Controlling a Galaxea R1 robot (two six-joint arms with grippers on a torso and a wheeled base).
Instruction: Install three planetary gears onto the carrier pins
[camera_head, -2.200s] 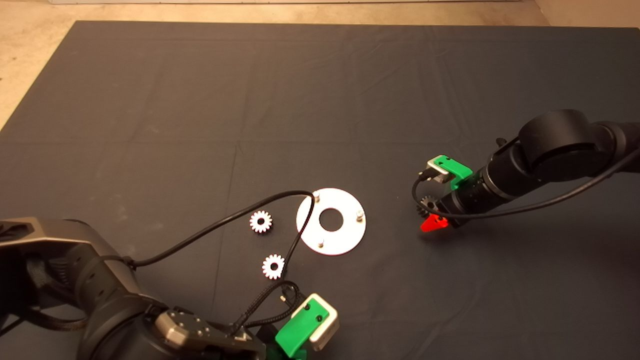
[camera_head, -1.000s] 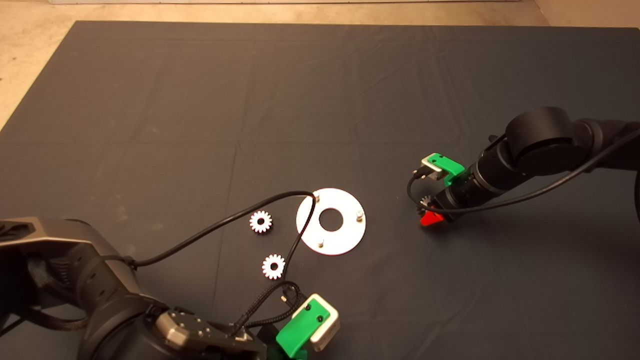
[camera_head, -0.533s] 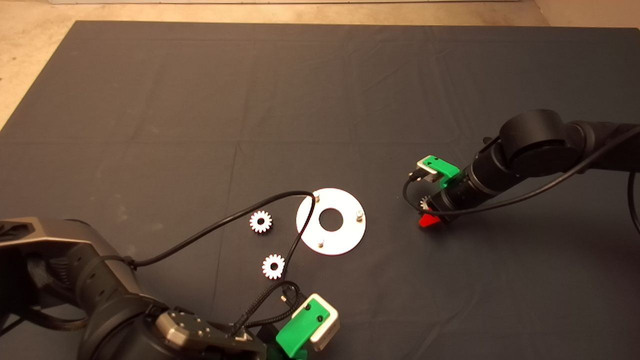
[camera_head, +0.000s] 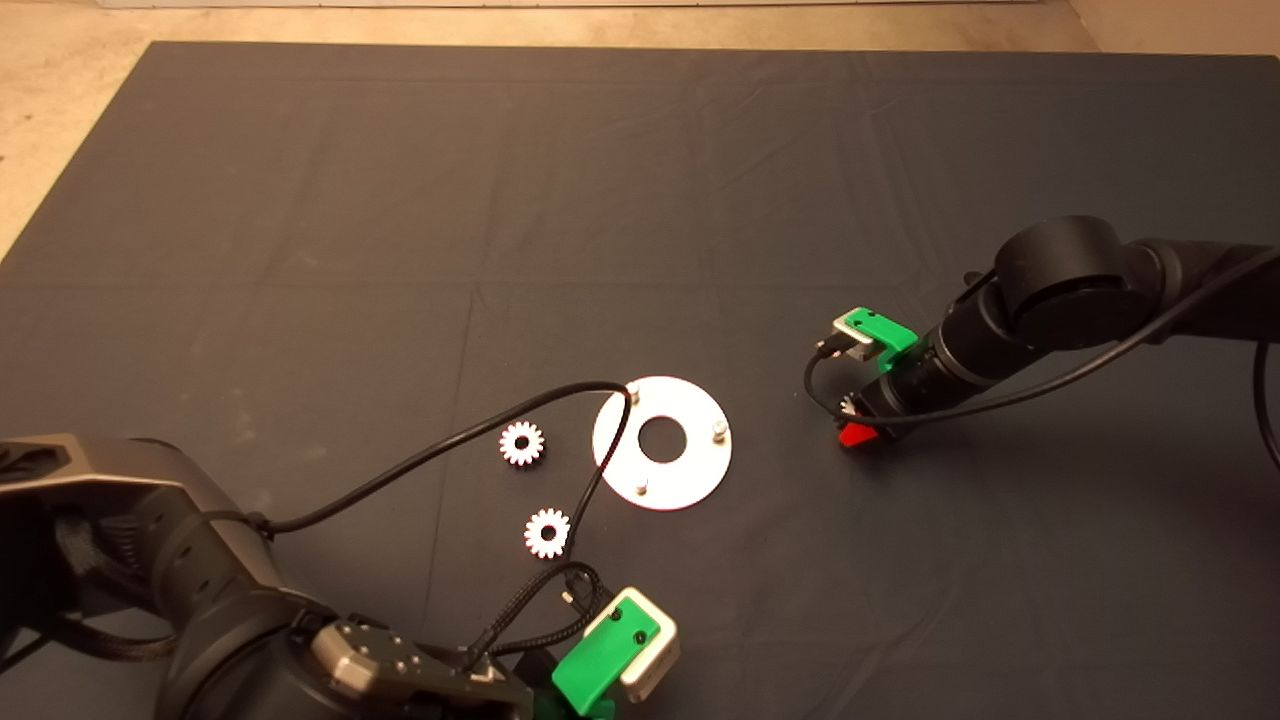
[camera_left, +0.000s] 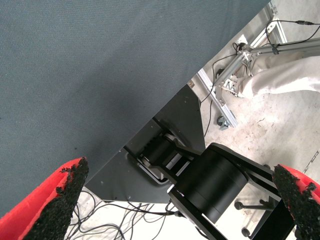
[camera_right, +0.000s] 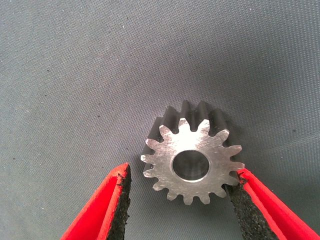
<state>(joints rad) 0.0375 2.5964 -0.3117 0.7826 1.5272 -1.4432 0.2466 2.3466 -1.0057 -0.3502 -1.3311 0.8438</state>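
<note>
A flat round silver plate lies mid-mat with three carrier pins near its rim, all bare. Two planetary gears lie flat to its left: one beside the plate, one nearer the front. The third gear lies flat on the mat right of the plate. My right gripper is low over it and hides most of it from above. In the right wrist view the gripper is closing and straddles this gear, with one pad at its teeth and the other clear. My left gripper is open, parked at the mat's front edge.
A black cable from the left arm arcs over the mat and crosses the plate's left rim. The left wrist view looks past the mat at the robot base, a metal frame and a person's leg. Bare floor borders the mat at far left.
My right gripper has shifted a little left toward the plate and come down over the third gear, which now shows less from above. Left arm, plate and the other two gears are unmoved.
</note>
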